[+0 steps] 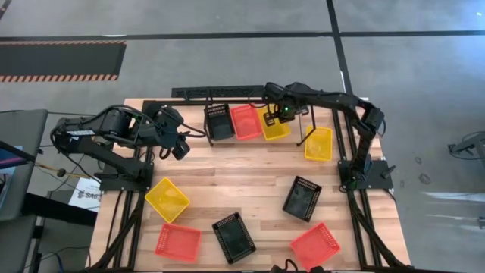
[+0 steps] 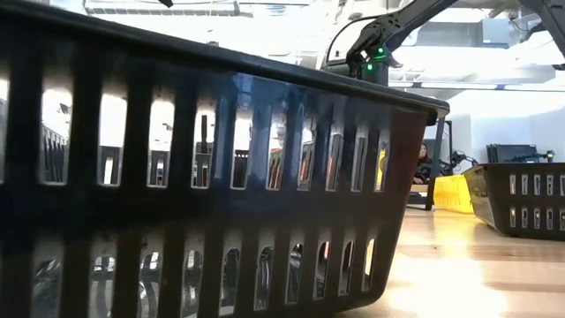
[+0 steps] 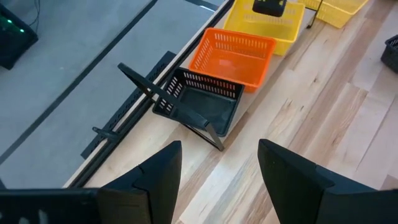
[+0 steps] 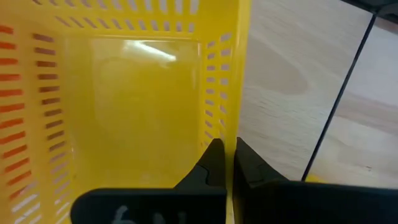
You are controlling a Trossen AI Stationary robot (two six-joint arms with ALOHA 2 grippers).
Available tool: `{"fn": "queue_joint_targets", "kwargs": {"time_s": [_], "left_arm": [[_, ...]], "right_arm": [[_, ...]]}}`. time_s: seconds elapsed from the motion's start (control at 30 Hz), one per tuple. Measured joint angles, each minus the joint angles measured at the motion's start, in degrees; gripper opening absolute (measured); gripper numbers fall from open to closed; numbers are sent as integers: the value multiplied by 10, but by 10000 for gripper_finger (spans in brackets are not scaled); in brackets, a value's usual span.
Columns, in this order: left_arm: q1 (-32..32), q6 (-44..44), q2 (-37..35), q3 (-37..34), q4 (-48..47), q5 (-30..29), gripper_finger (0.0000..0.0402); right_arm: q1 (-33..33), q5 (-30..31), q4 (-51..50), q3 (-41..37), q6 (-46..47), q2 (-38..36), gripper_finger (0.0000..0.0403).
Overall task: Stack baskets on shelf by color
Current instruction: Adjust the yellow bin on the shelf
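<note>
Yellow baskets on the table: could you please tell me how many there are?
3: one on the shelf beside the red one, gripped by the right pincer; one right of the shelf; one front-left.

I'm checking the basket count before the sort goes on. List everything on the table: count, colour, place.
black baskets: three; one at the shelf's left end, two on the front half of the table.
red-orange baskets: three; one mid-shelf, two at the front edge.
yellow baskets: three; one at the shelf's right, one beside the right post, one front left.
shelf: one, black, back edge.
table: one, light wood.
left gripper: open, hovering left of the shelf.
right gripper: shut on the shelf's yellow basket's wall.
</note>
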Motion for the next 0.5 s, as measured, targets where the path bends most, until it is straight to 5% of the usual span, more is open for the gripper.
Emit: {"fn": "queue_joint_targets", "kwargs": {"time_s": [0.5], "left_arm": [[0, -1, 0, 0, 0, -1, 201]], "right_arm": [[-25, 7, -47, -2, -33, -7, 4]]}}
